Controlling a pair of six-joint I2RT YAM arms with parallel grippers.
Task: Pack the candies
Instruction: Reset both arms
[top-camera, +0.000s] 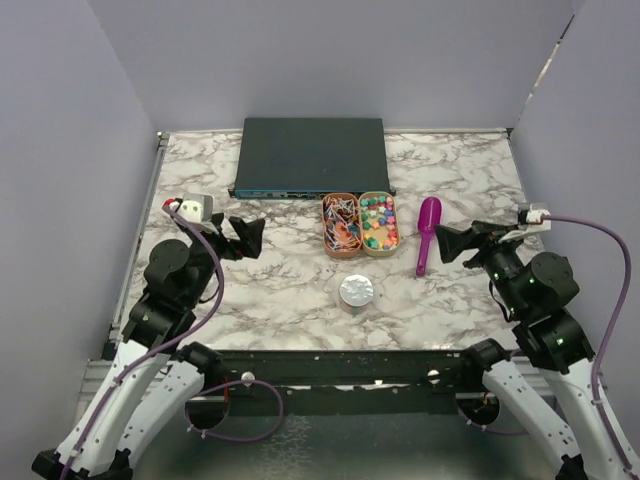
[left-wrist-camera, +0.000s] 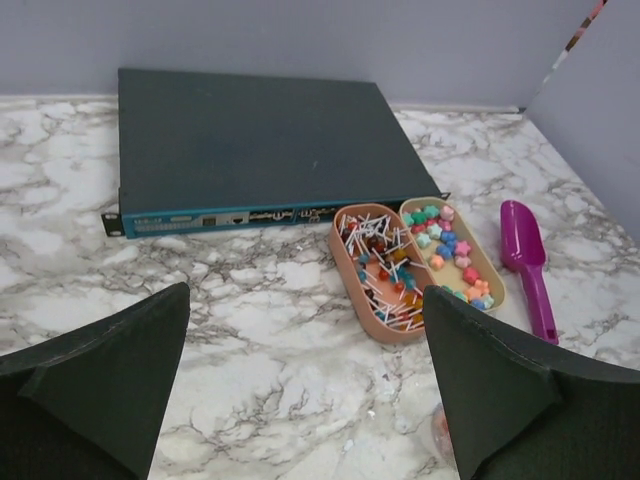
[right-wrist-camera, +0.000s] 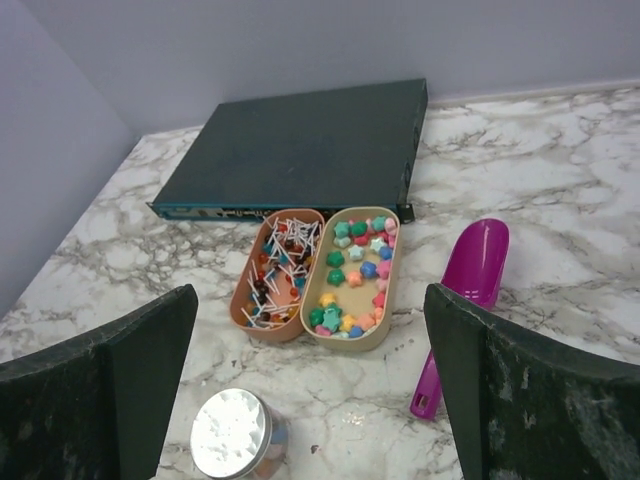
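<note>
The candies (top-camera: 379, 222) are small star-shaped sweets in mixed colours, lying in a beige oval tray (right-wrist-camera: 392, 290) at the table's middle. They also show in the left wrist view (left-wrist-camera: 446, 246) and the right wrist view (right-wrist-camera: 357, 270). A purple scoop (top-camera: 428, 232) lies flat just right of the tray, bowl away from me; it shows in both wrist views (left-wrist-camera: 526, 250) (right-wrist-camera: 472, 272). A glass jar with a silver lid (top-camera: 356, 291) (right-wrist-camera: 232, 432) stands in front of the trays, coloured sweets showing through its wall. My left gripper (top-camera: 250, 238) (left-wrist-camera: 305, 295) and right gripper (top-camera: 447, 243) (right-wrist-camera: 310, 295) are open, empty, above the table.
An orange oval tray of lollipops (top-camera: 341, 225) (left-wrist-camera: 378, 268) (right-wrist-camera: 277, 268) touches the beige tray's left side. A flat dark box (top-camera: 310, 155) (left-wrist-camera: 255, 145) (right-wrist-camera: 300, 140) lies behind both trays. Grey walls close the table's back and sides.
</note>
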